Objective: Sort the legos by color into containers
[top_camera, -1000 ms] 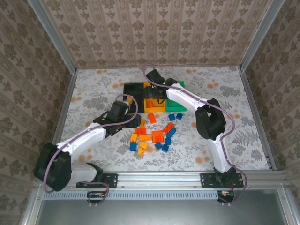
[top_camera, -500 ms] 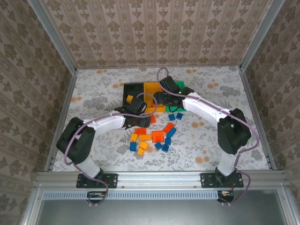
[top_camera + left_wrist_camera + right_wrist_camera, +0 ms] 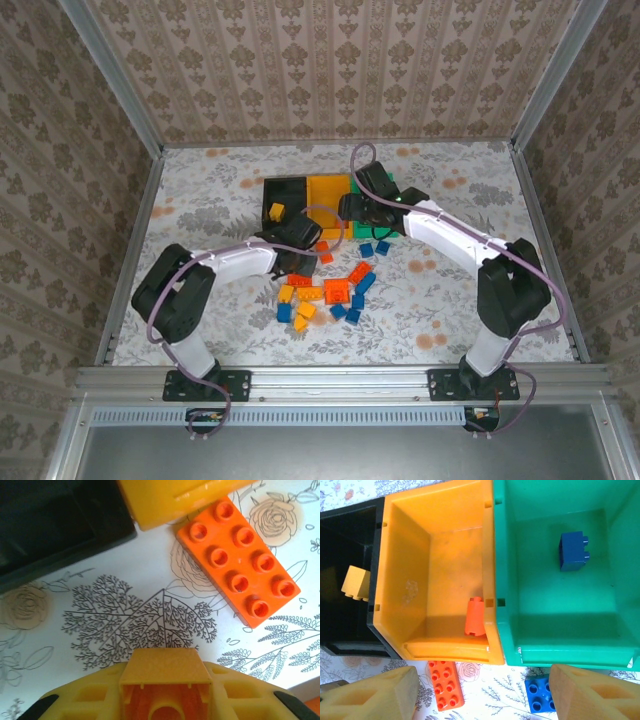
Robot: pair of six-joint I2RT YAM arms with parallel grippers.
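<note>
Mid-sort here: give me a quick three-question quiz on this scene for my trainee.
1. True or false: the green bin holds a blue brick.
2. Which colour bin holds the yellow brick? A black, B yellow-orange, C green.
3. Fill in: the right hand is ___, with nothing between its fingers.
Key: 1 true; 2 A, the black bin; 3 open.

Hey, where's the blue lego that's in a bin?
Right wrist view: the blue lego lies on the floor of the green bin, the right-hand one, next to the yellow-orange bin.
</note>
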